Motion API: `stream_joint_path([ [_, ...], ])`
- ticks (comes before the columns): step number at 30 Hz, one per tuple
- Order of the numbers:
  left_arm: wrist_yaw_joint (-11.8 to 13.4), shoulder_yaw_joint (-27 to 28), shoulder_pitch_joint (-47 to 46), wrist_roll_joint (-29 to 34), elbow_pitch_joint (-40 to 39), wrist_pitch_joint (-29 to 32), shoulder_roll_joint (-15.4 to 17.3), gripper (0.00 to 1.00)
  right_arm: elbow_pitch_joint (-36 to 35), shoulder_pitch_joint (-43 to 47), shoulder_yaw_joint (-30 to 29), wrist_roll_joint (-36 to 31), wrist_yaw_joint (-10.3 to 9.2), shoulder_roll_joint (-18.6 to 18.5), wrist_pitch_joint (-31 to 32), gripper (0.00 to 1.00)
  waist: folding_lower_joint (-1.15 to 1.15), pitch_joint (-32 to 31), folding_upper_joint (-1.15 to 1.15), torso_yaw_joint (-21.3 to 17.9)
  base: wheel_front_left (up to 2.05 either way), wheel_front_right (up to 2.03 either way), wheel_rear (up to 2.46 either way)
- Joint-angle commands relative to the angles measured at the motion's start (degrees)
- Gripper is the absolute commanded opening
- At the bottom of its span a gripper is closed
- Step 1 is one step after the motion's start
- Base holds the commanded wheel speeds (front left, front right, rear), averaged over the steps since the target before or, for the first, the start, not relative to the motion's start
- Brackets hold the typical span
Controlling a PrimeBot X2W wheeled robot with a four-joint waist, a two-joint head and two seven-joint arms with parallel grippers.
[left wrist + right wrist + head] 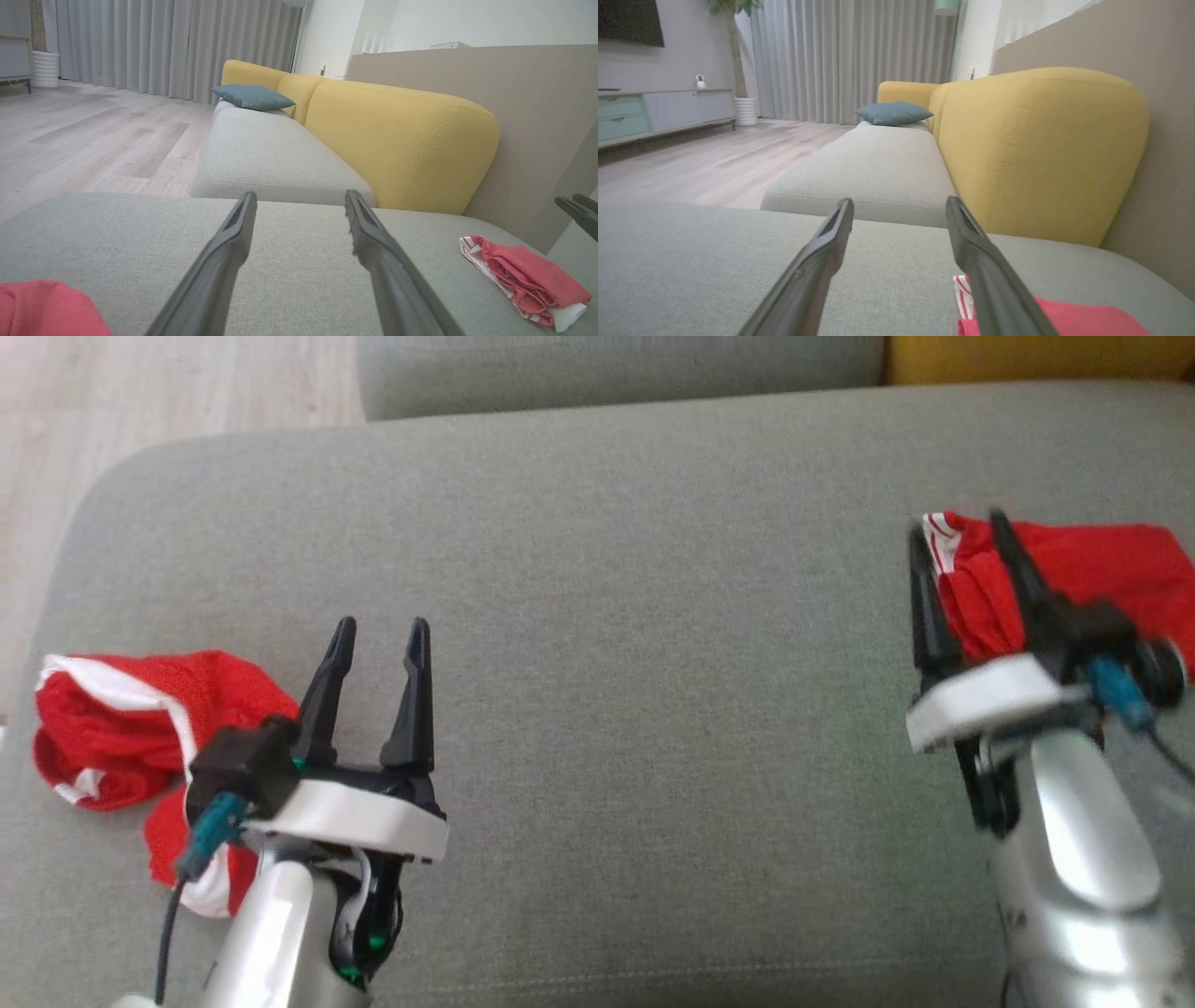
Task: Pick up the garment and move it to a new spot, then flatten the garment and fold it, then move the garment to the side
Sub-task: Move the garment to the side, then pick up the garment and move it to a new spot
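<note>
Currently, a crumpled red-and-white garment (112, 728) lies at the left end of the grey sofa seat (653, 709), partly behind the left gripper (381, 633), whose fingers stand apart and empty. At the right end, a folded red garment (1102, 569) lies flat. The right gripper (959, 527) hangs over its left edge, fingers spread, gripping nothing. The blur hides whether they touch it.

No text, label, brand, number or sign can be read in any view. The folded red garment (1092, 569) at the right edge of the grey sofa seat (653, 663) and the crumpled red garment (112, 728) near its left edge show plain white bands. No lettering can be made out on them.
</note>
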Motion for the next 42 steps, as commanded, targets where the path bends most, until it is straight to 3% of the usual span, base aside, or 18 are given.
stream_joint_path([
  [1,0.0,1.8,-1.2,0.9,-2.0,-0.3,0.4,1.00,-2.6,0.3,0.6,-0.3,0.37,0.8,-0.7,1.00,0.00,-0.8,0.00,0.5,0.00,0.00,0.00],
  [11,0.8,1.5,2.7,1.4,-1.9,-0.3,0.4,1.00,-10.5,13.2,2.3,3.9,0.37,1.7,-1.9,1.00,0.00,-3.7,0.00,0.9,0.00,0.00,0.00],
  [16,3.2,1.8,4.7,0.4,-3.1,-0.3,0.4,1.00,-12.2,16.4,3.4,6.1,0.37,1.7,-2.0,1.00,0.00,-4.4,0.00,0.7,0.00,0.00,0.00],
  [23,4.2,1.3,6.3,1.1,-4.3,-0.3,0.4,1.00,-13.6,17.8,3.9,8.3,0.37,1.7,-2.1,1.00,0.00,-4.3,0.00,0.8,0.00,0.00,0.00],
  [42,3.6,1.1,6.1,1.1,-4.0,-0.3,0.4,1.00,-14.7,18.1,3.6,9.9,0.37,1.7,-2.1,1.00,0.00,-3.9,0.00,0.6,0.00,0.00,0.00],
])
